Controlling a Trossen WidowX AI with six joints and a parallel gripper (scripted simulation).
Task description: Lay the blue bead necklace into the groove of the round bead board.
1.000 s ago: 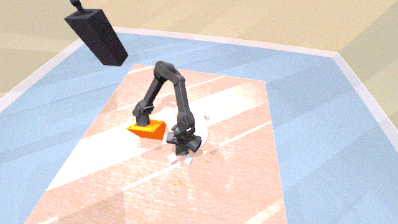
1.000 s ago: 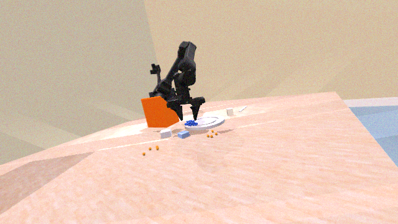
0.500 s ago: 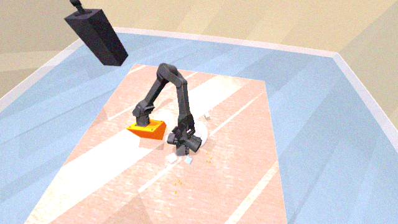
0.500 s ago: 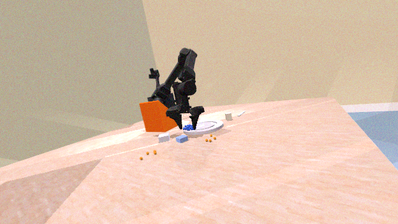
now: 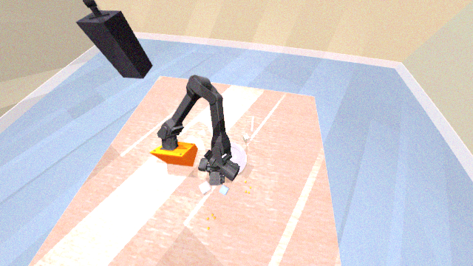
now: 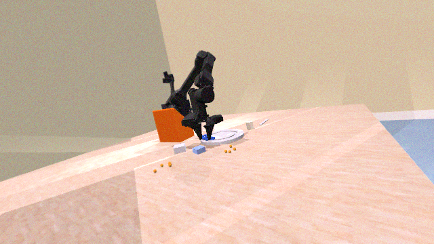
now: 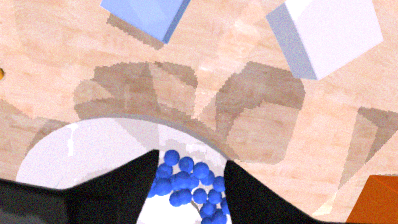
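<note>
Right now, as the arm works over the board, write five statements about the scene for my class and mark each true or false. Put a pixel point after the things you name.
1. The blue beads [image 6: 207,137] [image 7: 182,180] lie bunched between the fingers of the pincer [image 6: 205,139] [image 7: 192,161]. True.
2. The necklace fills the whole groove of the round bead board [image 5: 242,159] [image 6: 239,135] [image 7: 110,127]. False: the beads are bunched at one side of the board.
3. The light blue block [image 5: 224,190] [image 6: 199,150] [image 7: 150,15] lies on the board. False: it lies on the table beside it.
4. Small orange balls [image 5: 212,214] [image 6: 169,164] lie on the table. True.
5. The arm stands on a green base. False: its base [image 5: 188,157] [image 6: 169,129] [image 7: 377,202] is orange.
</note>
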